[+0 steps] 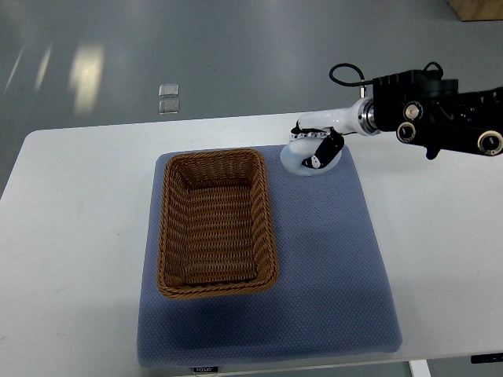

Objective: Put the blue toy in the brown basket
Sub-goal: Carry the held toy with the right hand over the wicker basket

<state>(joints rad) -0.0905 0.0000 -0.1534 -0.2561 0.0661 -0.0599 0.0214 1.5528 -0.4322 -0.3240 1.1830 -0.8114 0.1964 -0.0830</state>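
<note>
Grey floor lies beyond the white bench (78, 204), which carries a blue mat (330, 259) with the brown basket (216, 224) on its left half — empty, open upward. At the mat's far right corner the right hand (318, 149) curls over a pale bluish toy (295, 161), apparently gripping it (contact partly hidden). Lift well clear of the near rim, then travel left — open mat lies nearer; the bench's far edge is close.

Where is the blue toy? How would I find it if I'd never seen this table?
Find the blue mat on the white table. At its far right corner, just past the brown basket, the right hand covers a pale, rounded blue toy.
</note>
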